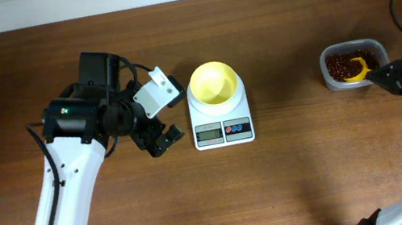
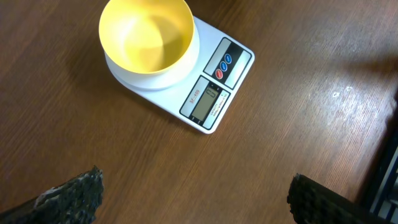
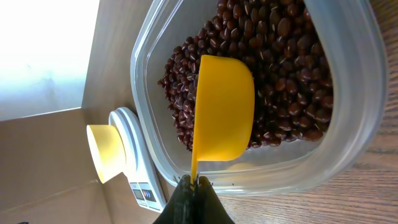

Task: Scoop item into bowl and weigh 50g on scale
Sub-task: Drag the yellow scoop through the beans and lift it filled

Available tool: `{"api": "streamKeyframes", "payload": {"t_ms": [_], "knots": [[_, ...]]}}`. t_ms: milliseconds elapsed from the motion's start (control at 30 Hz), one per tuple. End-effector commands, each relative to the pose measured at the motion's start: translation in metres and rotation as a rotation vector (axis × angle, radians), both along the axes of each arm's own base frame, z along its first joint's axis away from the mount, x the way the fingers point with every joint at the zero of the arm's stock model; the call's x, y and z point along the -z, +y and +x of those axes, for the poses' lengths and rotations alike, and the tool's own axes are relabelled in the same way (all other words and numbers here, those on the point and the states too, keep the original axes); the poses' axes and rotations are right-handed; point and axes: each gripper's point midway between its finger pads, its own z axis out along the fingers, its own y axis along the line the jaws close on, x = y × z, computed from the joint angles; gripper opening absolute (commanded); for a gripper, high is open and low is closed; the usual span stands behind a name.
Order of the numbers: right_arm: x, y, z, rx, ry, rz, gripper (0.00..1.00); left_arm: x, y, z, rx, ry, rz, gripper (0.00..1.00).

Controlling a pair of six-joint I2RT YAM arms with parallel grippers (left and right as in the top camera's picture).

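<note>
The pale-yellow bowl (image 1: 214, 83) sits empty on the white scale (image 1: 222, 124); both also show in the left wrist view, bowl (image 2: 146, 36) and scale (image 2: 214, 93). The dark reddish-brown beans (image 1: 338, 66) fill a clear tub (image 1: 350, 47) at the right. My right gripper (image 1: 376, 75) is shut on the handle of a bright-yellow scoop (image 3: 225, 107), whose cup rests in the beans (image 3: 273, 50). My left gripper (image 1: 163, 141) is open and empty, just left of the scale over bare table.
The clear tub (image 3: 348, 93) has tall walls around the scoop. The scale (image 3: 138, 168) and bowl (image 3: 102, 152) show small beyond the tub in the right wrist view. The table's back edge runs along the top of the overhead view.
</note>
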Motion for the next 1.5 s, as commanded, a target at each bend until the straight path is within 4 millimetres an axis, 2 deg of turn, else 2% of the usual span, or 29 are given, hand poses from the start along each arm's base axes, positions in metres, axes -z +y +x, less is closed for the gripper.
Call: {"api": "streamKeyframes", "payload": {"t_ms": [0, 500, 767, 1067, 1467], "knots": [[0.002, 0.001, 0.0, -0.004, -0.018, 0.031, 0.04, 0.0, -0.003, -0.001, 0.017, -0.001, -0.012, 0.99], [-0.01, 0.006, 0.005, -0.008, -0.068, 0.087, 0.04, 0.0, -0.003, -0.001, 0.018, -0.001, -0.012, 0.99], [-0.017, -0.008, 0.0, 0.036, -0.097, 0.122, 0.04, 0.0, -0.003, -0.001, 0.018, -0.001, -0.012, 0.99], [-0.023, -0.005, 0.0, 0.028, -0.116, 0.153, 0.04, 0.0, -0.003, -0.001, 0.018, -0.001, -0.012, 0.99], [-0.044, 0.002, 0.005, 0.013, -0.22, 0.238, 0.04, 0.0, -0.003, -0.001, 0.017, -0.001, -0.013, 0.99]]}}
